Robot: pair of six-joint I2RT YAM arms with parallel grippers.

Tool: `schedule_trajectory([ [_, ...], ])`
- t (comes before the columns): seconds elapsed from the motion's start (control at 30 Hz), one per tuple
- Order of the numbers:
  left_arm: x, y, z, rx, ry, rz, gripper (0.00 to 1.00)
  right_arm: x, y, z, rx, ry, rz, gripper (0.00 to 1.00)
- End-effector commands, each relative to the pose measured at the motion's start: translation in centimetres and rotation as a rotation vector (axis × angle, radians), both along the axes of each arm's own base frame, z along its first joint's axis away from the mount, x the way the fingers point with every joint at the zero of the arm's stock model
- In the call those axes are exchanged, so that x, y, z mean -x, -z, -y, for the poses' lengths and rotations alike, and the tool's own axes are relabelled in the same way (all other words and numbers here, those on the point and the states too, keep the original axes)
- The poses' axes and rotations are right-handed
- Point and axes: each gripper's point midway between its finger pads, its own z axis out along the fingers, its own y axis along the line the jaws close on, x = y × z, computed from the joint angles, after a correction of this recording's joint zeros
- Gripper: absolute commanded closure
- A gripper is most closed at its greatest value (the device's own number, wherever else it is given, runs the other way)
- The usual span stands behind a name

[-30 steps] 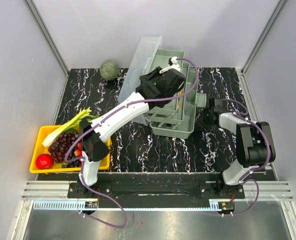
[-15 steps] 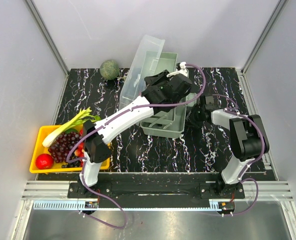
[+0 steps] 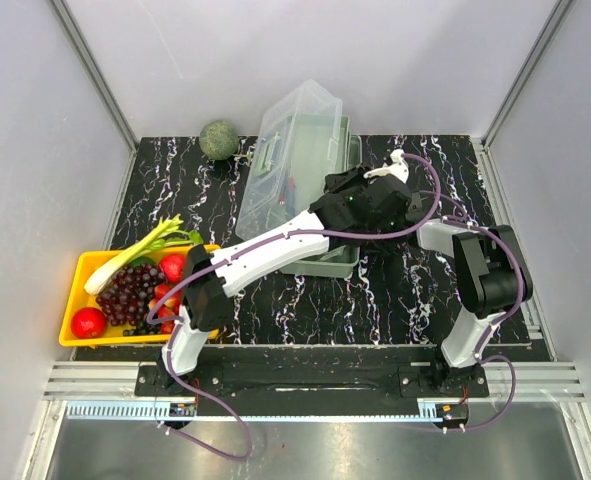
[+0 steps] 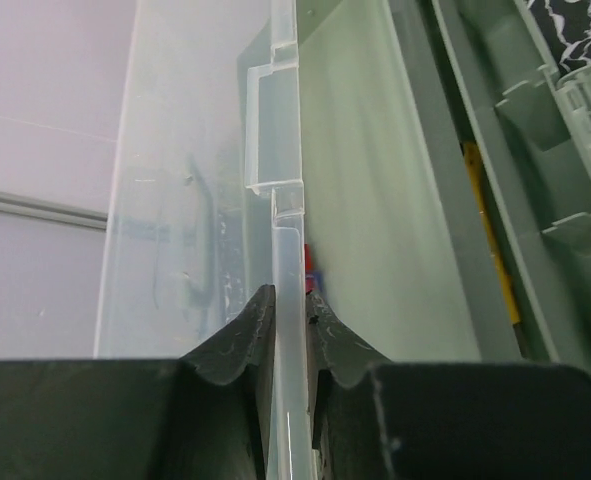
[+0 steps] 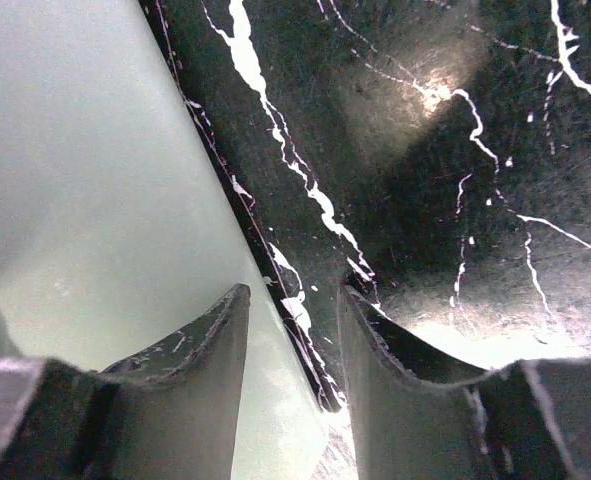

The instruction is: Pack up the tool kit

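The toolbox [image 3: 330, 262] stands mid-tabletop [image 3: 305, 310], small hand tools [image 4: 308, 270] inside and its clear lid [image 3: 285, 150] half raised. The left pincer [image 4: 287, 305] pinches the lid's edge. The right pincer [image 5: 293, 310], spread, is against the box's outer side. Closing appears in hand; lowering the lid falls to the left arm [image 3: 265, 235] lying across the box. A fruit tray [image 3: 105, 342] and a melon [image 3: 218, 140] sit well apart.

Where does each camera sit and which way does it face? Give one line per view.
Top external: above and behind the arms, looking down on the table and toolbox; both arms show, bases at the bottom.
Left wrist: on the left arm, looking along the left fingers at the clear lid, its edge between them.
Right wrist: on the right arm, looking down past the right fingers at the toolbox wall and table.
Shared: toolbox in all three.
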Motion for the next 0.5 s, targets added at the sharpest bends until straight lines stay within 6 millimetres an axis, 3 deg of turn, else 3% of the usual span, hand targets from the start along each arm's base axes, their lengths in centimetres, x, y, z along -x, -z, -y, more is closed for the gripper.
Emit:
schedule_trajectory([
  [0.0, 1.0, -0.4, 3.0, 0.191, 0.074, -0.017, 0.81, 1.1, 0.4, -2.6, -0.056, -0.068, -0.026, 0.52],
  [0.2, 1.8, -0.1, 4.1, 0.268, 0.130, -0.077, 0.69, 1.2, 0.4, -2.6, -0.055, -0.064, -0.029, 0.52],
  [0.37, 3.6, 0.1, 6.8, 0.371, 0.273, -0.189, 0.54, 1.1, 0.4, -2.5, -0.048, -0.057, -0.026, 0.52],
  [0.47, 4.7, -1.2, 7.6, 0.479, 0.327, -0.234, 0.48, 1.1, 0.4, -2.3, -0.041, -0.049, -0.020, 0.52],
])
